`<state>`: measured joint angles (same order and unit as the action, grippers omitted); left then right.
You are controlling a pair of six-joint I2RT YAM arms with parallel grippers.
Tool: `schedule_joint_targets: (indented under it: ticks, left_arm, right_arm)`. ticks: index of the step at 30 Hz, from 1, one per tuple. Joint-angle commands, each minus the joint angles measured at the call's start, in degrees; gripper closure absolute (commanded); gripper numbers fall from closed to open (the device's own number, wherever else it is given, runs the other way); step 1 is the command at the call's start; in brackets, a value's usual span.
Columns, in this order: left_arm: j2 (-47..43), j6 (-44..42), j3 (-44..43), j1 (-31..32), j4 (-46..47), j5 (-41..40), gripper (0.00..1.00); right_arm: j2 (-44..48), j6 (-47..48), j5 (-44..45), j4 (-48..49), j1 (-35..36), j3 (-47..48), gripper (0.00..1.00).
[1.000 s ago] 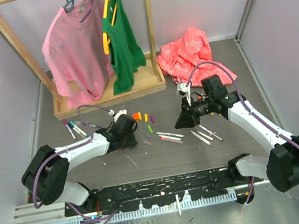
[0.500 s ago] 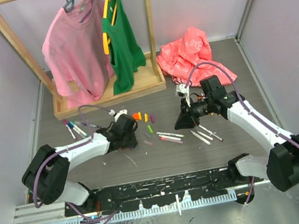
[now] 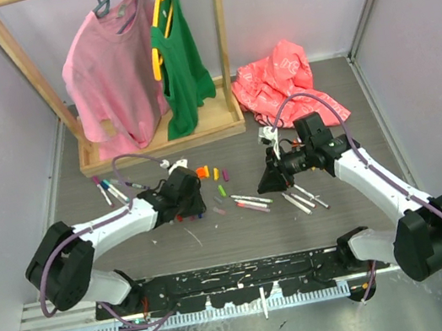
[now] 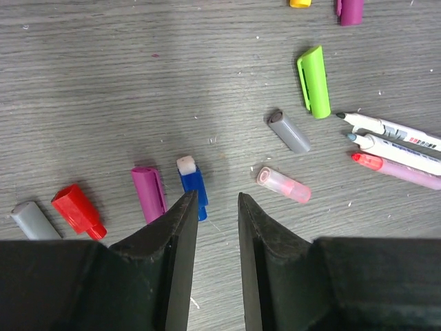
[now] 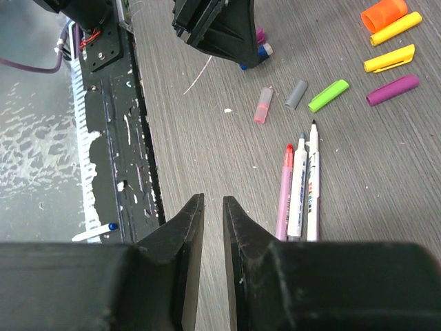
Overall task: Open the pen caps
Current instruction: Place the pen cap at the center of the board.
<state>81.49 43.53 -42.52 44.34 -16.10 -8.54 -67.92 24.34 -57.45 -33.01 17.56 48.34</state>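
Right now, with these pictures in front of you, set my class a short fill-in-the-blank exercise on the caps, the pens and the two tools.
1. In the left wrist view, the cap lying between the lower purple cap and the tip of the left tool is ___.
2. In the right wrist view, ___ uncapped pens lie side by side.
3. Between its fingers, the right tool holds ___.

Missing words: blue; three; nothing.

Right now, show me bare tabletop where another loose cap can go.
Free: the grey tabletop strip between the three uncapped thin pens and the black base rail, and rightward toward the white right arm. Crowded: small loose coloured plastic caps around the left gripper.
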Motion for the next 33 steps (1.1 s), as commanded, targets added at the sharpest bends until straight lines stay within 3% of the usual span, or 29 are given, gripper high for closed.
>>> schedule_joint_targets:
  ticks: [1,33]
  left_arm:
    - [-1.89,-1.49,-1.16,-0.26,1.87,1.39,0.69]
    - [-2.56,-3.14,-1.49,-0.32,1.83,1.92,0.67]
  right_arm:
    - [0.16,1.24,-0.72,0.01,0.44,2.46,0.76]
    - [-0.21,2.02,-0.72,-0.66,1.05,2.55,0.76]
